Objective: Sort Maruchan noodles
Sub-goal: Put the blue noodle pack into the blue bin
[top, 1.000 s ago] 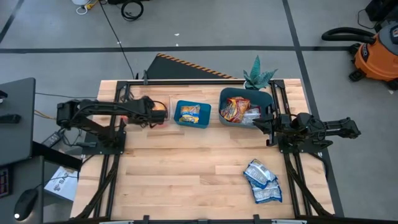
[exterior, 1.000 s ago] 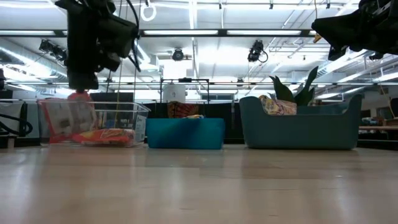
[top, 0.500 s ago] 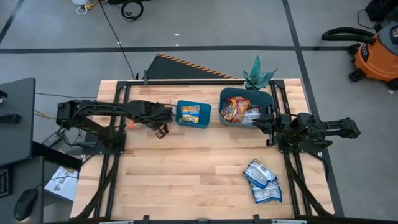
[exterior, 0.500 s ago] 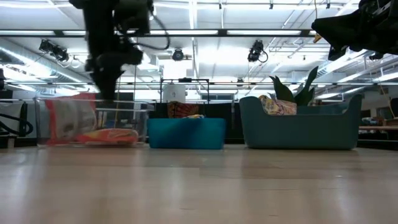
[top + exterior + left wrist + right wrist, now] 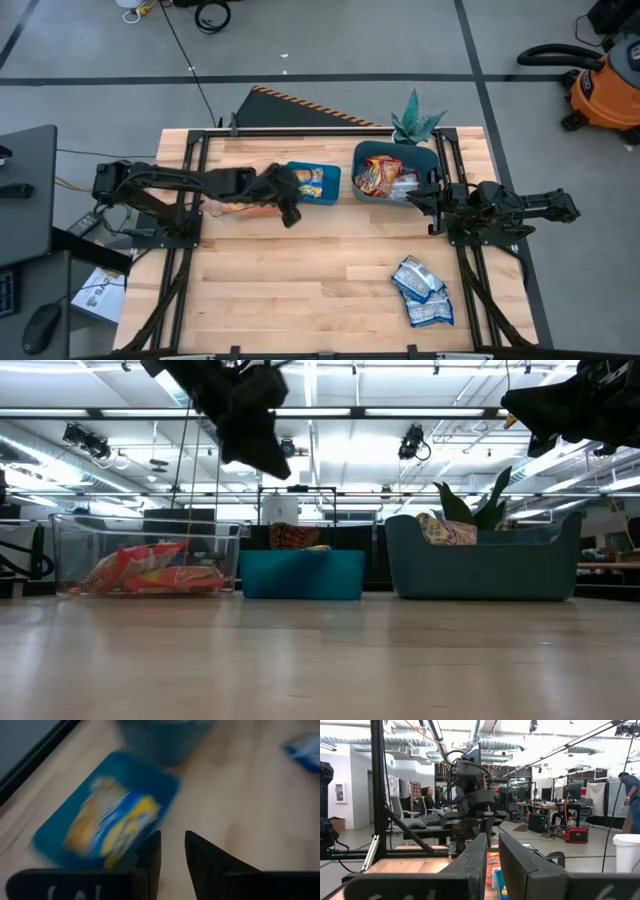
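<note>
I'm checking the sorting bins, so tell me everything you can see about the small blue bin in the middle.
The small blue bin is a shallow, rectangular teal-blue tub with rounded corners, plastic by its look. It stands upright at the back of the wooden table, between the clear bin and the larger blue-grey bin. It holds yellow-and-blue packets. The left end effector hangs above its near left corner, apparently not touching it.

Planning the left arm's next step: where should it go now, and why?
Probably on across to the blue-white packets at the table's near right. The left gripper looks empty beside the small blue bin, red packets already lie in the clear bin, and that pile remains unsorted.
</note>
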Robot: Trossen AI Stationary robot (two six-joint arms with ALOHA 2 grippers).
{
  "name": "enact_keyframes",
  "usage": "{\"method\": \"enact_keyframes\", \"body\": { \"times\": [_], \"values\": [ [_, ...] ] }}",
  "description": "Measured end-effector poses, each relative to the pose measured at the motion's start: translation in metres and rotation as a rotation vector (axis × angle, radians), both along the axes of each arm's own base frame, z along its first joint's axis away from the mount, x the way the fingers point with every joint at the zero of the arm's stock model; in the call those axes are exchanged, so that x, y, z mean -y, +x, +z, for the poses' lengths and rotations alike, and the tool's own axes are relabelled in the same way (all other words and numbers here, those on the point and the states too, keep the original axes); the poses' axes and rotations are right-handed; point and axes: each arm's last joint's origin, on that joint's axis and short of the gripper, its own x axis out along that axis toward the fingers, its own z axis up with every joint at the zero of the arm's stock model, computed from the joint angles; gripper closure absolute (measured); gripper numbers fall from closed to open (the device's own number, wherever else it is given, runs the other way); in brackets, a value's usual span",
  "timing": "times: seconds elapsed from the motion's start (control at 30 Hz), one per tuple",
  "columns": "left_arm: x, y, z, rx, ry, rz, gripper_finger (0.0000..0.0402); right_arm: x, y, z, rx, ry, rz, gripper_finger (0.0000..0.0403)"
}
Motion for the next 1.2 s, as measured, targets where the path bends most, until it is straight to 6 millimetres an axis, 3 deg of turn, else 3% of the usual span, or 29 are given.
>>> {"method": "enact_keyframes", "body": {
  "times": [0.17, 0.5, 0.73, 0.93, 1.2],
  "values": [
    [0.027, 0.024, -0.004, 0.121, 0.055, -0.178, 0.0308, 0.000, 0.000, 0.000, 0.000, 0.000, 0.000, 0.0348],
    [0.069, 0.070, -0.048, 0.139, -0.001, -0.314, 0.0308, 0.000, 0.000, 0.000, 0.000, 0.000, 0.000, 0.0348],
    [0.108, 0.116, -0.052, 0.105, 0.064, -0.448, 0.0308, 0.000, 0.000, 0.000, 0.000, 0.000, 0.000, 0.0348],
    [0.125, 0.157, -0.059, 0.132, 0.090, -0.483, 0.0305, 0.000, 0.000, 0.000, 0.001, 0.000, 0.000, 0.0348],
    [0.138, 0.193, -0.080, 0.145, 0.110, -0.522, 0.0229, 0.000, 0.000, 0.000, 0.000, 0.000, 0.000, 0.0348]
  ]
}}
